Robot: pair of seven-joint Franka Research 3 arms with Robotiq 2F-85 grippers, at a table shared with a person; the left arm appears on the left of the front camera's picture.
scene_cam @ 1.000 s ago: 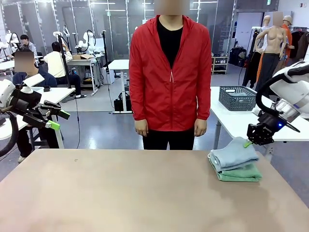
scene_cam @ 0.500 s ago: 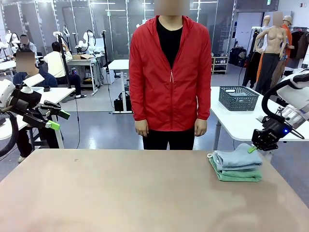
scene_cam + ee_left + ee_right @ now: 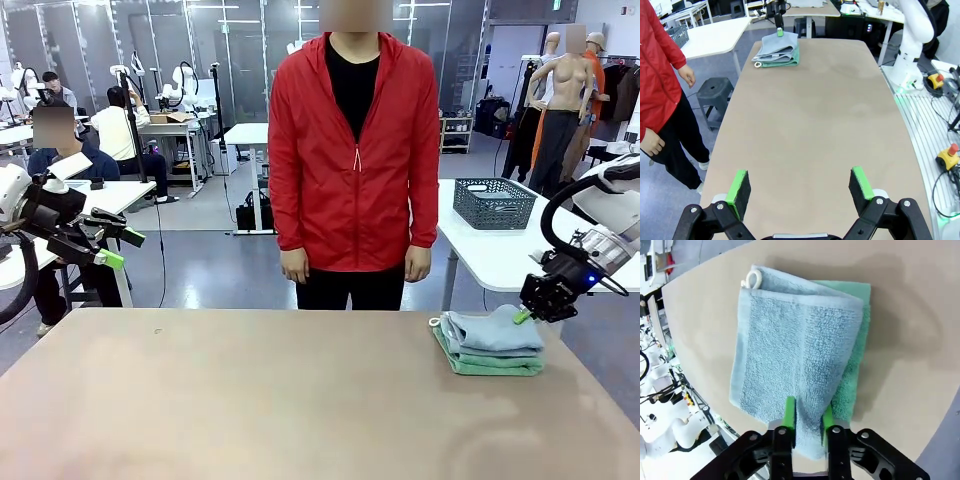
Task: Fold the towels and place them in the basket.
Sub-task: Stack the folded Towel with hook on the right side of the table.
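Towels lie stacked at the far right of the counter (image 3: pixel 250 400) in the front view, the blue-grey towel (image 3: pixel 492 331) folded on the mint green towel (image 3: pixel 490 364), with the right end effector (image 3: pixel 524 314) at their right far corner, arm bent down from the right, while the left end effector (image 3: pixel 113 247) hangs spread well off to the left; the basket (image 3: pixel 491 203) sits on another counter behind. Left wrist view: spread green fingers (image 3: pixel 738 186) aim along the counter at the distant stack. Right wrist view: narrow fingers (image 3: pixel 789 412) straddle a raised fold of the blue-grey towel's near edge, towel's long axis running away from them; whether they grip, I cannot tell.
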